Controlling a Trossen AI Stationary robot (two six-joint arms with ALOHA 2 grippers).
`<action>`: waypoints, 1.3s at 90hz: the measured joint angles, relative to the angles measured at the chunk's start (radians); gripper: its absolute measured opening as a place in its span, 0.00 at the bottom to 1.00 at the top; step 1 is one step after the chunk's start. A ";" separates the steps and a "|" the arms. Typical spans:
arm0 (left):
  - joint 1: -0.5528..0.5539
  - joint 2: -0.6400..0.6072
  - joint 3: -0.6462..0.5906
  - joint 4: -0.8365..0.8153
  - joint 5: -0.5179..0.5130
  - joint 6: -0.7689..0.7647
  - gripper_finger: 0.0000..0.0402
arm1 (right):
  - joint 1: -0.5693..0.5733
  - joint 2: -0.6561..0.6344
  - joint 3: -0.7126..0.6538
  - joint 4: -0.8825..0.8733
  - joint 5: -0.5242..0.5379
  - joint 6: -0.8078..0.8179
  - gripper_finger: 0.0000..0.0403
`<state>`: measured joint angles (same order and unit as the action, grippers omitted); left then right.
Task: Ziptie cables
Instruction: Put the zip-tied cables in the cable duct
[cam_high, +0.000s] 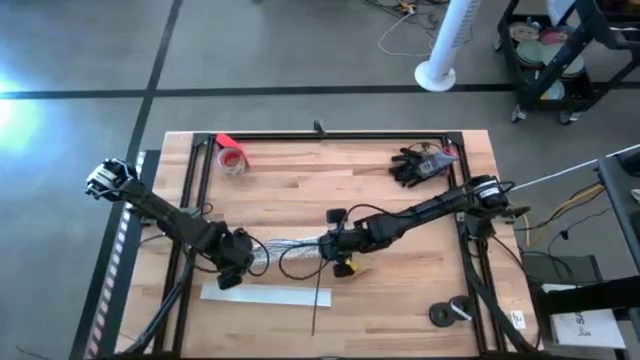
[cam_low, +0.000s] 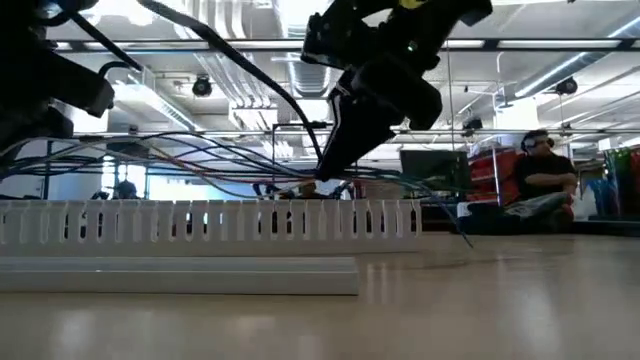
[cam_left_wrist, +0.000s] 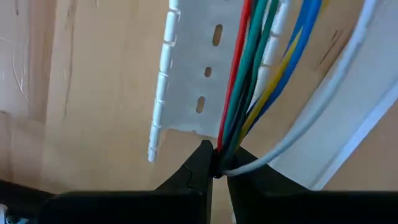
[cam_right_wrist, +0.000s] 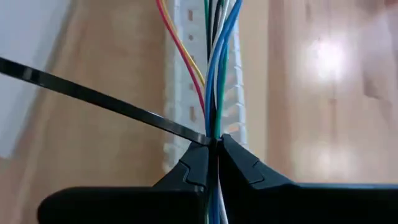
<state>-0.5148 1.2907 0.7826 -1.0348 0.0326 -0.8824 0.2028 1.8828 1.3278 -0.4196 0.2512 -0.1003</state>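
The cables (cam_high: 290, 244), a bundle of thin blue, green, red, yellow and pale wires, stretch between my two grippers above a white slotted duct (cam_low: 210, 220). My left gripper (cam_high: 238, 268) is shut on their left part (cam_left_wrist: 239, 93), and my right gripper (cam_high: 336, 246) is shut on their right part (cam_right_wrist: 214, 74). A thin black ziptie (cam_right_wrist: 99, 99) runs from my right fingertips toward the table's near edge (cam_high: 315, 305). My left gripper pinches the whole cable bundle (cam_left_wrist: 219, 154) between its two fingertips, the fingers lying across the wires. The wires run on from the fingers, clear of the duct. My right gripper pinches the bundle (cam_right_wrist: 215, 134) between its fingertips, fingers across the wires. The ziptie's end (cam_right_wrist: 198, 138) meets the same fingertips; whether it is pinched I cannot tell. In the low view the fingers (cam_low: 335, 150) slant down and the wires hang above the duct.
A flat white strip (cam_high: 265, 295) lies near the front edge, in front of the duct. A roll of red tape (cam_high: 233, 157) sits at the far left, a black glove with small parts (cam_high: 420, 163) at the far right, black discs (cam_high: 450, 313) at the near right.
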 joint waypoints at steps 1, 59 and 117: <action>0.000 0.000 0.000 -0.001 0.000 0.000 0.05 | -0.002 0.000 0.002 -0.003 0.000 -0.006 0.01; 0.000 0.000 -0.007 0.073 0.018 0.044 0.07 | -0.066 0.080 0.005 -0.032 -0.180 -0.011 0.01; -0.001 -0.001 -0.008 0.017 0.041 0.031 0.37 | -0.066 0.040 0.003 -0.060 -0.173 0.038 0.41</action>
<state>-0.5159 1.2896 0.7742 -1.0174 0.0734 -0.8511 0.1371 1.9233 1.3312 -0.4794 0.0780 -0.0628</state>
